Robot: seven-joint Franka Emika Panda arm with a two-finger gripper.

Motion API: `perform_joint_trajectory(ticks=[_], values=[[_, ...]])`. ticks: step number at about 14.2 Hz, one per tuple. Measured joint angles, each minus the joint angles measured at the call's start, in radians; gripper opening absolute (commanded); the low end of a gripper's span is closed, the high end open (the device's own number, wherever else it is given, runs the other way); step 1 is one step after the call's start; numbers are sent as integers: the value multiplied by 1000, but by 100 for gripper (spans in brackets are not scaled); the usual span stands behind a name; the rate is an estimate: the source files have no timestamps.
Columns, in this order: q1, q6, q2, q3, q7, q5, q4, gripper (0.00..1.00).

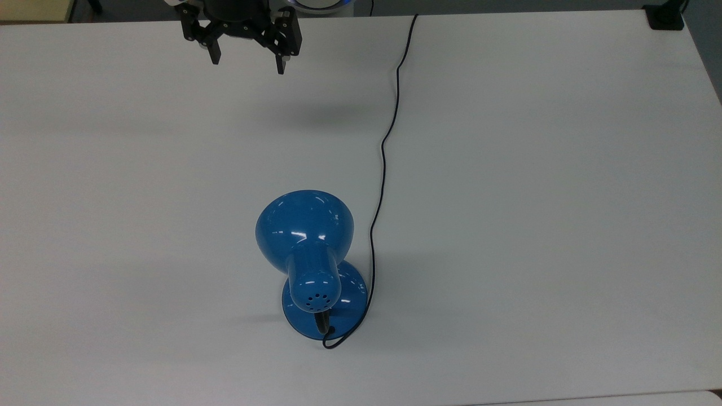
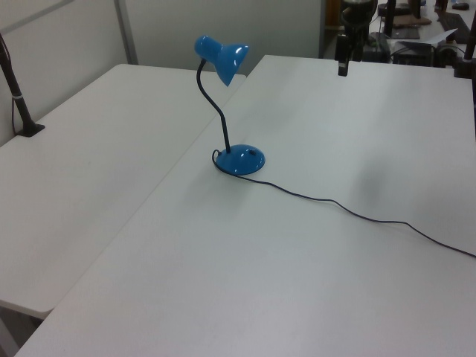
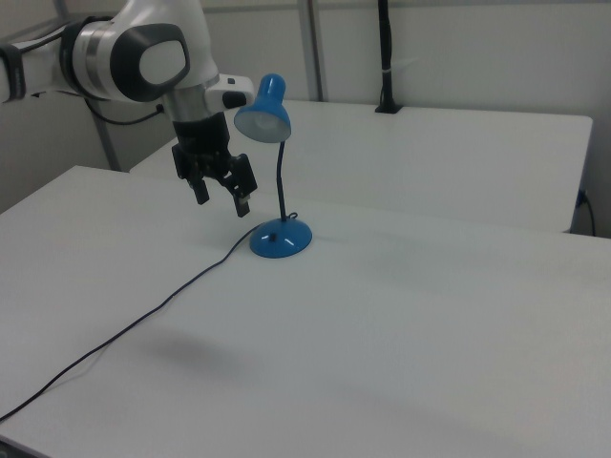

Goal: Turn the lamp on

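The blue lamp (image 1: 307,239) stands on the white table (image 1: 536,169), its bell shade over the round base (image 1: 350,307). In the left view the lamp (image 2: 222,58) rises on a curved black neck from its base (image 2: 241,160). In the right view the lamp (image 3: 264,110) stands behind the arm, with its base (image 3: 281,239) on the table. Its thin black cord (image 1: 386,146) runs from the base to the table's far edge. My gripper (image 1: 247,63) hangs open and empty high above the table, well away from the lamp; it also appears as gripper (image 3: 221,202) and gripper (image 2: 343,68).
A second white table (image 2: 82,141) adjoins on the left view's left, with a black clamp post (image 2: 22,111) on it. A black clamp (image 1: 665,17) sits at the top view's upper right corner. The cord (image 3: 124,324) trails across the table in the right view.
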Motion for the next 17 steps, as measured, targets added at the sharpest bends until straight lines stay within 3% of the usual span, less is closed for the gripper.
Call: perform_joint_trajectory(ticks=[17], values=[[0, 0, 6, 0, 3, 22, 9, 100]])
